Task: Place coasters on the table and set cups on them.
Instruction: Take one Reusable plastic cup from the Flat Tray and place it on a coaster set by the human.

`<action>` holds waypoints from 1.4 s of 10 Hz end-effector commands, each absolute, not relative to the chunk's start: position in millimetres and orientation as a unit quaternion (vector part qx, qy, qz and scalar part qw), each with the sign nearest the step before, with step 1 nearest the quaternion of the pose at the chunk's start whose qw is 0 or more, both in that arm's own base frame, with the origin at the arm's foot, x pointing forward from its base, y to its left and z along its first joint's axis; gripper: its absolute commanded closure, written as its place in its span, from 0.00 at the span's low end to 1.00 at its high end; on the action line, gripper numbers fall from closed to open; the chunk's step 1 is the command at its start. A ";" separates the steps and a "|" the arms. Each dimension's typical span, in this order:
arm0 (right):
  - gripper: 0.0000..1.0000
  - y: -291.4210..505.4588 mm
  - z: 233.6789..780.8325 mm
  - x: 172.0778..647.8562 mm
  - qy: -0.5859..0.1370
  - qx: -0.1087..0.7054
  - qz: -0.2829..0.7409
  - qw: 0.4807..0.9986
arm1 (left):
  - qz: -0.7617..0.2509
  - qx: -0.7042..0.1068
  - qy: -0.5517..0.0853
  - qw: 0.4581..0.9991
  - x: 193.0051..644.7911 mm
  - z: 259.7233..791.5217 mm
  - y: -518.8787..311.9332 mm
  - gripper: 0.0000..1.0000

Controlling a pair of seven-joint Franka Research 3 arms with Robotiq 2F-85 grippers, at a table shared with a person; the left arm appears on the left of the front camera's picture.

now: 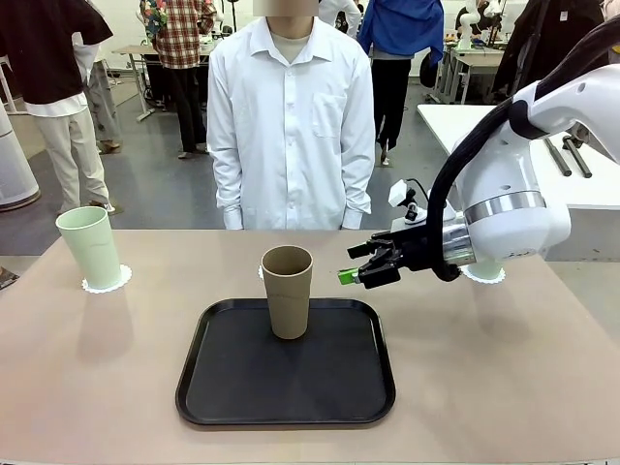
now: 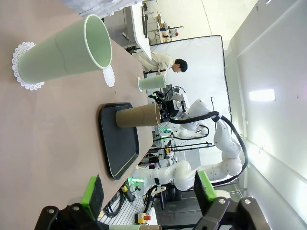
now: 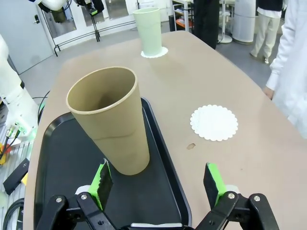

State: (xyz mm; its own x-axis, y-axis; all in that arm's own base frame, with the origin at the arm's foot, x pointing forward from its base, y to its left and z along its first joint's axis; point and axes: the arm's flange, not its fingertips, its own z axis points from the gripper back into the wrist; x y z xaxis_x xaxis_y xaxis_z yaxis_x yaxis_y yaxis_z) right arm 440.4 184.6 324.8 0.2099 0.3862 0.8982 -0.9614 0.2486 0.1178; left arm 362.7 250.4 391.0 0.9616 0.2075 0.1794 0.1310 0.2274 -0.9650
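Standing upright on the black rounded-square plastic tray (image 1: 287,392), the brown tapered handleless tumbler (image 1: 288,291) sits toward the tray's twelve o'clock edge in the front view. The tray rests on the matte beige-tan bench (image 1: 504,368) near the robot's side.

At about three o'clock from the brown tumbler, the right claw (image 1: 356,267) hangs level with the tumbler's upper part, pointing at it, close but apart from it. Its green-padded fingers stand wide and hold nothing. In the right wrist view the tumbler stands beyond the right claw (image 3: 160,184), the pads set well apart without touching it.

At ten o'clock from the tray, a pale green matte tumbler (image 1: 90,246) stands on a small round white lacy paper doily (image 1: 107,282) near the bench's left edge. A second doily (image 3: 214,122) lies bare on the bench just beyond the tray, at two o'clock from the brown tumbler in the right wrist view. A third doily (image 1: 482,276) peeks out at the front view's three o'clock, mostly hidden by the right arm; in the left wrist view another pale green tumbler (image 2: 152,83) stands on that side.

The left claw (image 2: 148,189) in its own wrist view is spread wide and empty, well apart from the tray.

A person in a white shirt (image 1: 291,126) stands at the bench's far side.
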 end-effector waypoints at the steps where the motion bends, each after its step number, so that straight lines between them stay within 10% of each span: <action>1: 0.00 183.0 327.0 440.5 -0.389 0.372 0.491 0.685 | 0.025 -0.621 -0.141 0.771 360.7 393.0 249.6 0.00; 14: 0.00 209.1 264.8 415.9 -0.466 0.454 0.475 0.592 | 0.025 -0.621 -0.141 0.771 360.7 393.0 249.6 0.00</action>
State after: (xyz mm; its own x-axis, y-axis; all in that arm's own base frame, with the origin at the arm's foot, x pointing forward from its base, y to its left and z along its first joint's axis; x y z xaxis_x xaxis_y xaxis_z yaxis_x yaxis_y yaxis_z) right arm 416.5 211.0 275.1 0.1389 0.1539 0.9783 -0.9831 0.1405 0.1175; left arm 362.7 250.4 391.0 0.9616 0.2075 0.1794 0.1309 0.2274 -0.9650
